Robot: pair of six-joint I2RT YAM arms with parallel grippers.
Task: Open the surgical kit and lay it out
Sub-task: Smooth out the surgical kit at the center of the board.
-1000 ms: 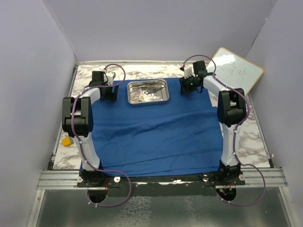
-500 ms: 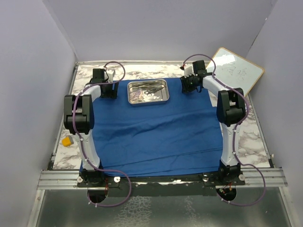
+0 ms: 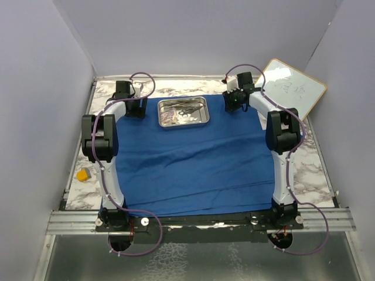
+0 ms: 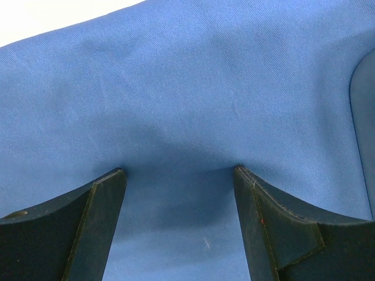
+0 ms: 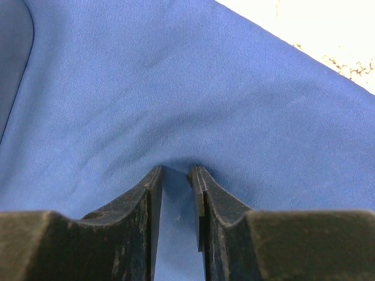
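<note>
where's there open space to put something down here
Widest free patch: the middle and near half of the royal-blue cloth wrap, nearer than the shallow steel tray. Bare marble strips flank it; the left holds a small yellow block. Crowded: the far edge, with left hand, tray, right hand, wood-framed whiteboard.

Royal-blue cloth wrap (image 3: 193,164), silver steel tray (image 3: 183,126), grey-veined white marble table (image 3: 319,170), yellow-orange block (image 3: 84,174).
</note>
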